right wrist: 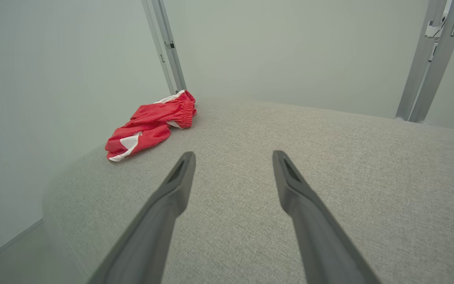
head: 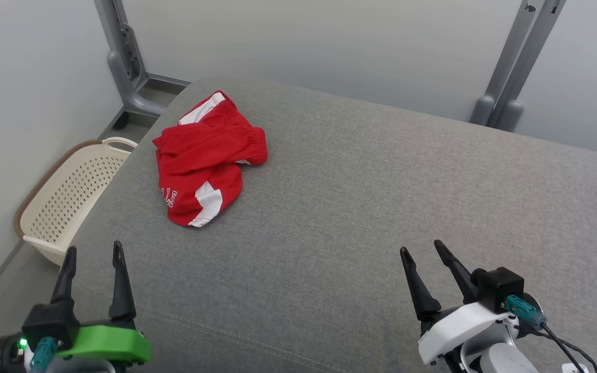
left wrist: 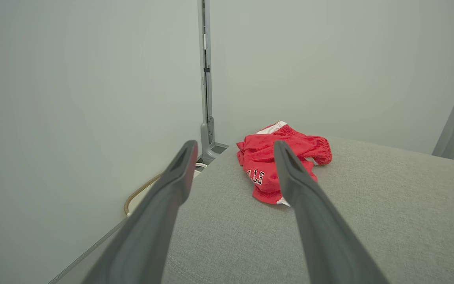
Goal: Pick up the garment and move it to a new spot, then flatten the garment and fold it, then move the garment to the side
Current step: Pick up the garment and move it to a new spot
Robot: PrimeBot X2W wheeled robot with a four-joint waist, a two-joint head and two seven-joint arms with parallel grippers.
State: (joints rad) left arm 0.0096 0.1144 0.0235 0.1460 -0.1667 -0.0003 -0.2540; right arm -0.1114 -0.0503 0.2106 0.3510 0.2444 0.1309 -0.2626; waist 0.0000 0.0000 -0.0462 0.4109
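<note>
we saw red shorts (head: 206,160) crumpled on the grey cushion (head: 360,207). our left gripper (head: 95,246) and right gripper (head: 422,246) gaped wide — both empty.

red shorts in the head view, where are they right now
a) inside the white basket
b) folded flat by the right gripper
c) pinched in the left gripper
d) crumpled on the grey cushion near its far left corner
d: the red shorts lie bunched on the grey cushion toward its far left corner, well apart from the left gripper and right gripper, both open.
</note>
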